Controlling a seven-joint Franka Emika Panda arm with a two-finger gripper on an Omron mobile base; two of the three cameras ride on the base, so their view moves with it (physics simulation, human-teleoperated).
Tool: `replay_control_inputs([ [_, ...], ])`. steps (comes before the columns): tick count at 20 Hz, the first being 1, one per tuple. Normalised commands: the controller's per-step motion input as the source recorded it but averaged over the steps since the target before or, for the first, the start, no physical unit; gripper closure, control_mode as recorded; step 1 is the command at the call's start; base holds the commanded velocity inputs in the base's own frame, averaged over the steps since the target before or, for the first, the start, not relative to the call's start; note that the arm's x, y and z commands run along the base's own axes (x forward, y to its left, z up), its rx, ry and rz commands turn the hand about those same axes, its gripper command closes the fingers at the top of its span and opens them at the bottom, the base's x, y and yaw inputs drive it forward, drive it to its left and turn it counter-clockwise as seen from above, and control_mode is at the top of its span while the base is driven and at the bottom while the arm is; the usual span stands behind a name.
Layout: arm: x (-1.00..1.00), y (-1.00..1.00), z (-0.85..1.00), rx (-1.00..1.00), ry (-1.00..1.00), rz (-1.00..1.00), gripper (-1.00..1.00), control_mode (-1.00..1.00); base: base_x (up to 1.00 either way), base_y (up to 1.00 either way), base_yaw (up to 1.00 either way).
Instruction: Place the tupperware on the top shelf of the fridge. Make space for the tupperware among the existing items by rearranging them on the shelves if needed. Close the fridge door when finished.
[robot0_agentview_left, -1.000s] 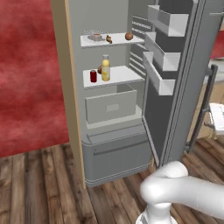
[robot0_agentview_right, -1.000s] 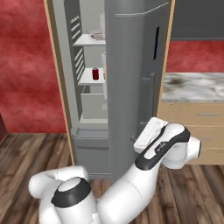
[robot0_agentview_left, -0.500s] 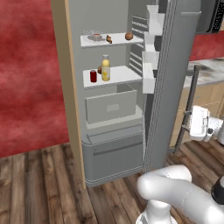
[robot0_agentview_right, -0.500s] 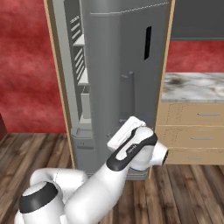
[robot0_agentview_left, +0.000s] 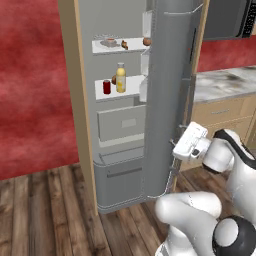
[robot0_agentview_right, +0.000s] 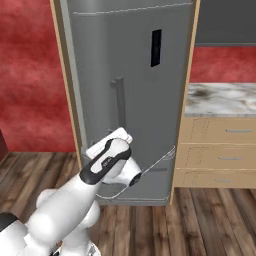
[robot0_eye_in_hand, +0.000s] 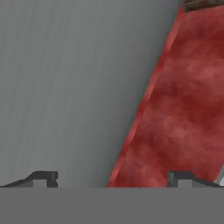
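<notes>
So the fridge (robot0_agentview_left: 120, 105) is partly open in the left base view, and you can see into it through the gap. Going left to right: the tan side panel (robot0_agentview_left: 80, 100), then the pale interior. The tupperware (robot0_agentview_left: 108, 42) looks like it's sitting on the top shelf (robot0_agentview_left: 117, 46) toward the left, though it's small and blurry so I can't make out its contents. Right of it there's a small brown piece (robot0_agentview_left: 124, 45), and a round brown ball (robot0_agentview_left: 147, 41) at the door's edge. One shelf down: red can (robot0_agentview_left: 106, 87), then the yellow bottle (robot0_agentview_left: 120, 78) with the white cap just beside it.

The fridge door (robot0_agentview_left: 172, 95) is swung most of the way in, covering the right part of the interior. In the right base view the door's handle (robot0_agentview_right: 119, 102) and dark display (robot0_agentview_right: 156, 48) face the camera.

The gripper (robot0_eye_in_hand: 112, 177) is right up against the door's outer face, low down; in the hand view its fingertips (robot0_eye_in_hand: 43, 177) stand wide apart with nothing between them, grey door on the left, red wall (robot0_eye_in_hand: 183, 100) on the right. Further right: marble counter (robot0_agentview_right: 220, 97) over wooden drawers (robot0_agentview_right: 220, 155).
</notes>
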Motion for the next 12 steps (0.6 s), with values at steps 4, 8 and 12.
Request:
replay_control_inputs([
  [4,0.97,0.87,0.25,0.11,0.00,-0.11,-1.00,-1.00,0.00,0.00,0.00],
  [8,0.98,0.57,0.64,0.07,0.00,-0.12,-1.00,-1.00,0.00,0.00,0.00],
  [12,0.91,0.14,0.82,0.03,0.00,-0.15,-1.00,-1.00,0.00,0.00,0.00],
])
